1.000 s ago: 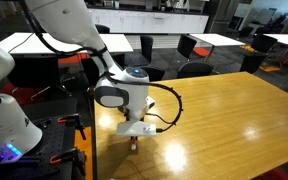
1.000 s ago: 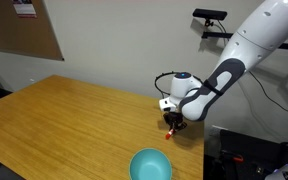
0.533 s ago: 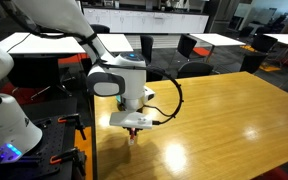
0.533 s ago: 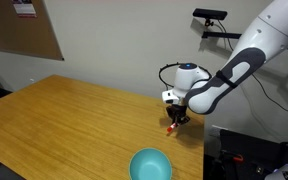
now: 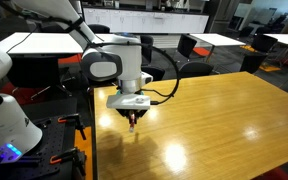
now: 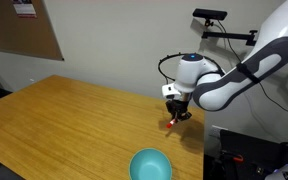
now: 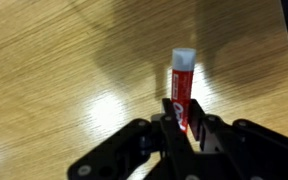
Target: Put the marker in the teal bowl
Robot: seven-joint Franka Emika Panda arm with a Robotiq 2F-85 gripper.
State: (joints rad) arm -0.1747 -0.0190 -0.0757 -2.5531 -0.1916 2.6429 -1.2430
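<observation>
**Marker and pincer.** The marker (image 7: 181, 84) is sitting between the two dark fingers (image 7: 205, 130) of the pincer (image 7: 184, 120), which is pinching it around the middle of its barrel. In the wrist view the lighter end is pointing out sideways from the pincer, over the wood below. An end of the marker is projecting on either side of the fingertips.

In an exterior view the marker (image 5: 134, 128) is showing as a short red stub directly under the pincer (image 5: 133, 120), held roughly level. In an exterior view from the opposite side, the marker (image 6: 171, 124) is again showing just beneath the pincer (image 6: 176, 116). It is held clear of the surface.

**Surroundings.** The pincer and marker are standing over the wooden table (image 6: 64, 115), near the edge closest to the robot's base. The teal bowl (image 6: 151, 165) is resting on the same table, well apart from the marker and nearer that camera, with its mouth facing up.

The white arm (image 6: 234, 80) is reaching in from the side. A black cable (image 5: 174, 95) is looping beside the wrist. A cork board (image 6: 24, 30) is hanging on the wall behind.
</observation>
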